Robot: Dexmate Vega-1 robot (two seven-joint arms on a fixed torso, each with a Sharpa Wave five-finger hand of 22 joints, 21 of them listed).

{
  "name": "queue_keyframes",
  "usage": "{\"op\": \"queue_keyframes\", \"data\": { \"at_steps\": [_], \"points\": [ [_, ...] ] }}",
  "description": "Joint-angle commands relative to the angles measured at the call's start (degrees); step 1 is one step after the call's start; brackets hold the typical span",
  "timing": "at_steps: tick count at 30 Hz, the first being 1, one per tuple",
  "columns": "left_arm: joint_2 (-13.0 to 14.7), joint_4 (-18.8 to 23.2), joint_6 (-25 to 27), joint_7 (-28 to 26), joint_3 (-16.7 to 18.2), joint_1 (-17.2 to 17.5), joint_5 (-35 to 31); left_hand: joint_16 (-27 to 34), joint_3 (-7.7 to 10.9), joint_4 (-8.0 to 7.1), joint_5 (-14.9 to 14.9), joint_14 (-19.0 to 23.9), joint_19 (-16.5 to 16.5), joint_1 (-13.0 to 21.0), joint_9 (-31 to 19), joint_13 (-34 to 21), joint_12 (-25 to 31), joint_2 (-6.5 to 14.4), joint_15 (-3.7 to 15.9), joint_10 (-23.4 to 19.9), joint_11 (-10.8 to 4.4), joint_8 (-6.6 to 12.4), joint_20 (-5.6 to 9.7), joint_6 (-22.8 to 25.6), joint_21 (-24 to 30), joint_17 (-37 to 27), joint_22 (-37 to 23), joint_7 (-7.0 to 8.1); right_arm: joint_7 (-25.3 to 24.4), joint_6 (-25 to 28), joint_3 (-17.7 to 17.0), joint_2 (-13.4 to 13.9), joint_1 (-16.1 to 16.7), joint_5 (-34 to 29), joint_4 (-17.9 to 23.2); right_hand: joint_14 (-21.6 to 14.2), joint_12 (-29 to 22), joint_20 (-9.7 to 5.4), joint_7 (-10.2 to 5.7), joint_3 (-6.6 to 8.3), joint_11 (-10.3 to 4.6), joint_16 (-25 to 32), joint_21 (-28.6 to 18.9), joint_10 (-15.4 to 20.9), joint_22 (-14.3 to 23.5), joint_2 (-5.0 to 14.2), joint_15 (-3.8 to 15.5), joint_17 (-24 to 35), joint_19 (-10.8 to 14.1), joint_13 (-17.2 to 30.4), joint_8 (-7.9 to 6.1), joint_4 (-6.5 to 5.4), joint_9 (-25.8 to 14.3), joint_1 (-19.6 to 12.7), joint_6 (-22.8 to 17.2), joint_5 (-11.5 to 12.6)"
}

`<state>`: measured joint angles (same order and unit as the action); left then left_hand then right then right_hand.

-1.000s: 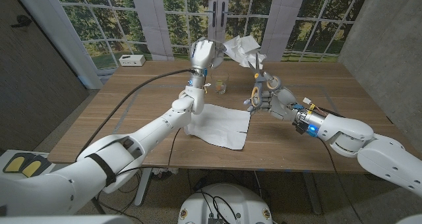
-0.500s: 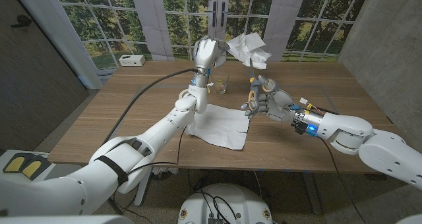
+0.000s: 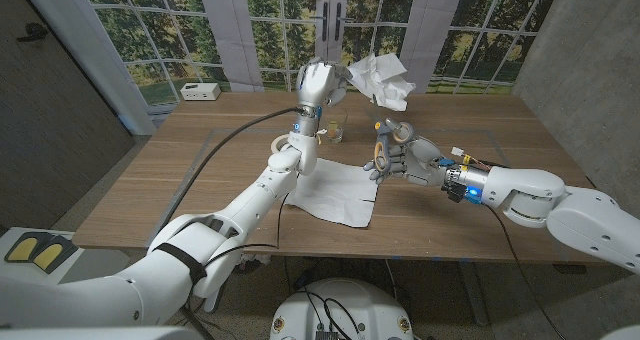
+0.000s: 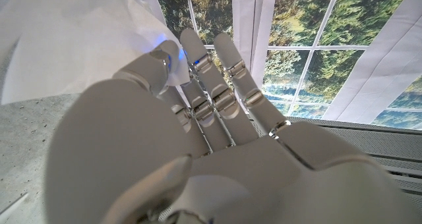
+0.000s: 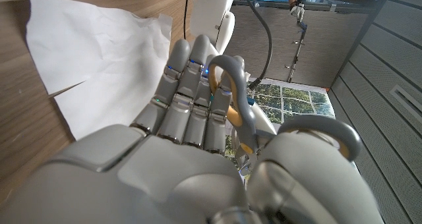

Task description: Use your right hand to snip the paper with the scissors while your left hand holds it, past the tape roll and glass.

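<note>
My left hand (image 3: 315, 83) is raised above the table's far side and pinches a crumpled white paper (image 3: 380, 80), which hangs in the air to its right. In the left wrist view the paper (image 4: 72, 39) sits at the fingertips of that hand (image 4: 198, 145). My right hand (image 3: 402, 160) hovers high over the table and holds grey and yellow scissors (image 3: 381, 140), blades up, below the paper and apart from it. The scissors' handles (image 5: 227, 85) show past the fingers of the right hand (image 5: 184, 125). A small glass (image 3: 337, 132) stands behind the left forearm.
A large flat white sheet (image 3: 335, 190) lies on the wooden table (image 3: 200, 180) between the arms, also the sheet (image 5: 99, 59) in the right wrist view. A white box (image 3: 201, 91) sits at the far left. Windows rise behind the table.
My right hand has stayed about in place with the scissors, below the held paper. The left hand stays raised with the paper.
</note>
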<state>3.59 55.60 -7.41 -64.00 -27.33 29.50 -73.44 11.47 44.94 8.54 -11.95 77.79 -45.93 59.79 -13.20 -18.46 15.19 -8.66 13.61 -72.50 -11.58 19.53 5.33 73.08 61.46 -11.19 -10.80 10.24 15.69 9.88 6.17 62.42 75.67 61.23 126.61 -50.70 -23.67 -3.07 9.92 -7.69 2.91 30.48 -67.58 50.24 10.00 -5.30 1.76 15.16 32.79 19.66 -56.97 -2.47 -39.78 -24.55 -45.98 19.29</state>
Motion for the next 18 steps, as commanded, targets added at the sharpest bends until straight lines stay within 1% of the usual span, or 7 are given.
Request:
{"op": "queue_keyframes", "data": {
  "at_steps": [1, 2, 3, 7, 18],
  "points": [
    [-1.85, -0.60, -2.04, 0.01, 2.89, 1.05, -3.66, -0.04, 0.14, 0.21, -0.21, -0.21, -0.03, 0.55, -0.18, -5.38, 0.30, 0.08, 0.15, -0.45, -0.46, 0.55, 2.85, 0.05, 0.33, 0.07, -0.17, 0.08, -0.28, 3.10, 0.46, 1.00, -2.58, 0.96, -0.06, 4.63, 0.33, -0.58, 1.73, -0.22, 0.32, -0.35, 0.29, 0.52, 0.27, 0.31, 3.91, -0.13, 0.31, -0.10, 0.24, 0.22, 0.14, -0.43, 1.53, 0.27],
    [-1.86, -0.45, -2.13, 0.01, 2.95, 1.16, -3.82, -0.04, 0.16, 0.18, -0.22, -0.25, 0.03, 0.50, -0.20, -5.41, 0.31, 0.08, 0.15, -0.43, -0.45, 0.50, 2.83, -0.12, 0.34, 0.04, -0.15, 0.13, 0.11, 3.47, 0.75, 0.82, -3.15, 1.50, -0.41, 4.66, 0.34, -0.57, 1.73, -0.23, 0.42, -0.37, 0.30, 0.52, 0.27, 0.33, 3.90, -0.15, 0.32, -0.12, 0.25, 0.22, 0.14, -0.43, 1.55, 0.27],
    [-1.87, -0.31, -2.27, 0.01, 3.03, 1.25, -3.98, -0.04, 0.16, 0.18, -0.22, -0.27, 0.03, 0.50, -0.22, -5.43, 0.32, 0.08, 0.15, -0.42, -0.46, 0.46, 2.85, -0.27, 0.38, 0.03, -0.15, 0.16, 0.45, 3.55, 0.98, 0.73, -3.53, 1.61, -0.69, 4.67, 0.40, -0.61, 1.73, -0.23, 0.15, -0.40, 0.36, 0.48, 0.27, 0.41, 3.88, -0.20, 0.35, -0.18, 0.34, 0.23, 0.31, -0.45, 1.53, 0.27],
    [-1.92, 0.18, -2.71, 0.01, 3.25, 1.53, -4.14, -0.07, 0.16, 0.17, -0.23, -0.37, 0.10, 0.47, -0.27, -5.41, 0.23, 0.07, 0.16, -0.24, -0.46, 0.52, 2.86, -0.26, 0.46, 0.01, -0.14, 0.22, 1.00, 3.84, 1.63, 0.53, -4.65, 1.76, -1.34, 4.72, 0.49, -0.53, 1.73, -0.26, 0.35, -0.50, 0.52, 0.54, 0.27, 0.58, 3.70, -0.35, 0.39, -0.34, 0.41, 0.24, 0.34, -0.49, 1.70, 0.27],
    [-1.31, 1.94, -2.37, 0.01, 3.18, 2.43, -3.91, -0.01, 0.17, 0.15, -0.21, -0.39, 0.19, 0.50, -0.37, -5.47, 0.22, 0.18, 0.18, -0.19, -0.47, 0.69, 2.94, -0.16, 0.74, -0.08, -0.16, 0.14, 0.68, 2.19, 1.32, -0.47, -3.29, 1.99, -2.01, 5.42, 0.65, -0.39, 1.75, -0.35, 0.34, -0.95, 0.84, 0.73, 0.27, 0.74, 3.41, -0.67, 0.52, -0.68, 0.47, 0.43, 0.54, -0.77, 1.63, 0.25]
  ]
}}
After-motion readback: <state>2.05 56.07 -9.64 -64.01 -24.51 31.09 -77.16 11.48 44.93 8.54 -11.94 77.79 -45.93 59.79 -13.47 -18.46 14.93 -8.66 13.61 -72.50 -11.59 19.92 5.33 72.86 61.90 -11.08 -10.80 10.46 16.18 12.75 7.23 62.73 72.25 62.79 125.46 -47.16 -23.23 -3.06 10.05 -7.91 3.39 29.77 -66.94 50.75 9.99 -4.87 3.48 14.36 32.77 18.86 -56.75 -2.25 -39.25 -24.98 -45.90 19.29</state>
